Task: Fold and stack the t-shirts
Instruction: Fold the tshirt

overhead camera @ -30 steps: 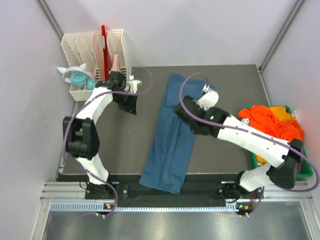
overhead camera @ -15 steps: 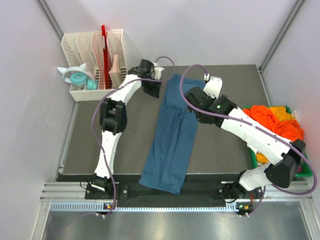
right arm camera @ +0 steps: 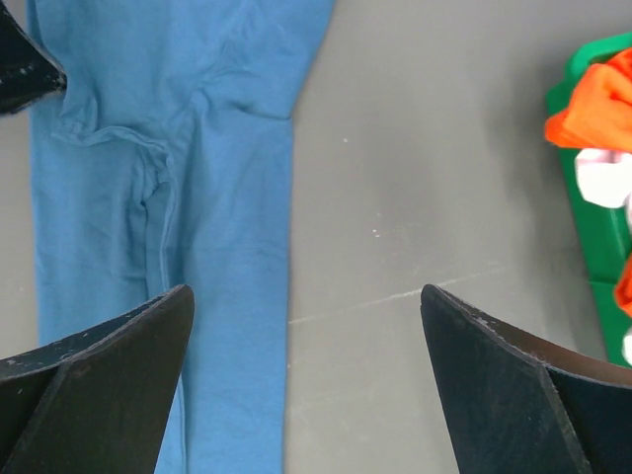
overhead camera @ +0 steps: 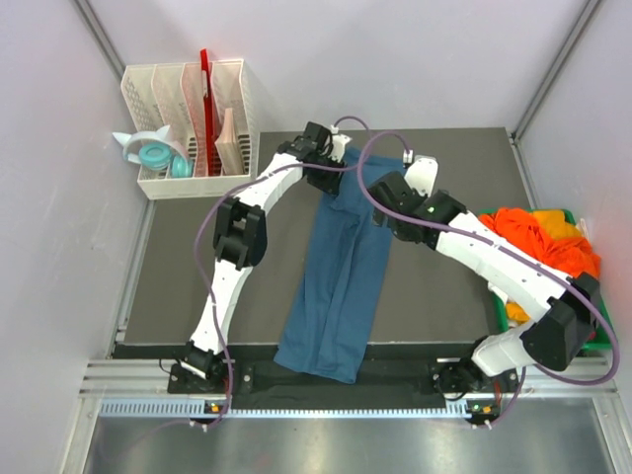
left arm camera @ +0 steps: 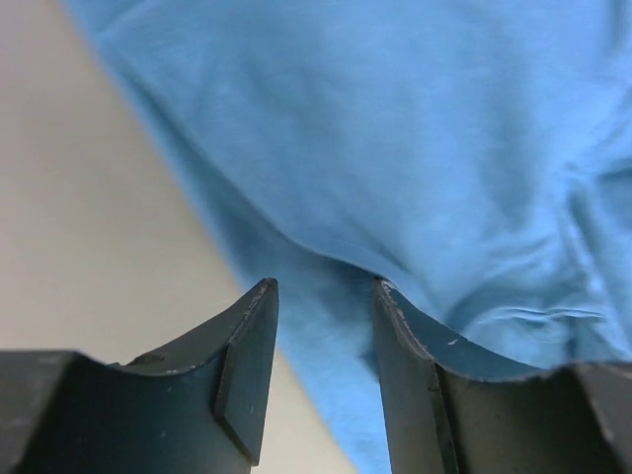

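Looking down from the overhead cam first: seeing the teal-blue tee [overhead camera: 341,286] lying folded into a long narrow strip, running slantwise down the middle of the dark mat [overhead camera: 444,286] and reaching its near edge. Spotting the left gripper [overhead camera: 324,178] hanging over the tee's far left corner and the right gripper [overhead camera: 385,205] hovering over the far right side, just beside it. Also noticing the orange tees [overhead camera: 538,237] bunching up in the green bin [overhead camera: 604,341] at the right edge, well apart from the blue one, plus a white file rack [overhead camera: 188,99] sitting at the far left corner. Switching to the left wrist cam: catching the left gripper [left arm camera: 322,291] with its fingers [left arm camera: 247,365] standing partly apart, clamping nothing, and the tee's [left arm camera: 395,148] edge showing through the gap. Moving on to the right wrist cam: finding the right gripper [right arm camera: 306,296] gaping wide and holding nothing, hovering over the tee's [right arm camera: 148,197] right edge and bare mat [right arm camera: 425,148], with orange fabric [right arm camera: 592,99] peeking out of the bin [right arm camera: 594,237] on the right.
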